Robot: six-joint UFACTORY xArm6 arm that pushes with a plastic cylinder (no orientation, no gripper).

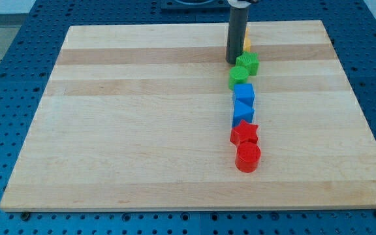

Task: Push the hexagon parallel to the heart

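My tip (233,62) rests on the board near the view's top, right of centre. A yellow block (247,44) shows just behind the rod on its right; the rod hides most of it, so I cannot tell its shape, nor whether it is one block or two. A green star-like block (248,63) sits right beside my tip on its right, close to or touching it. A green round block (238,78) lies just below the tip.
Below the green blocks, a column runs towards the view's bottom: a blue cube (244,94), a blue angular block (243,113), a red star (245,133) and a red cylinder (248,157). The wooden board (142,117) lies on a blue perforated table.
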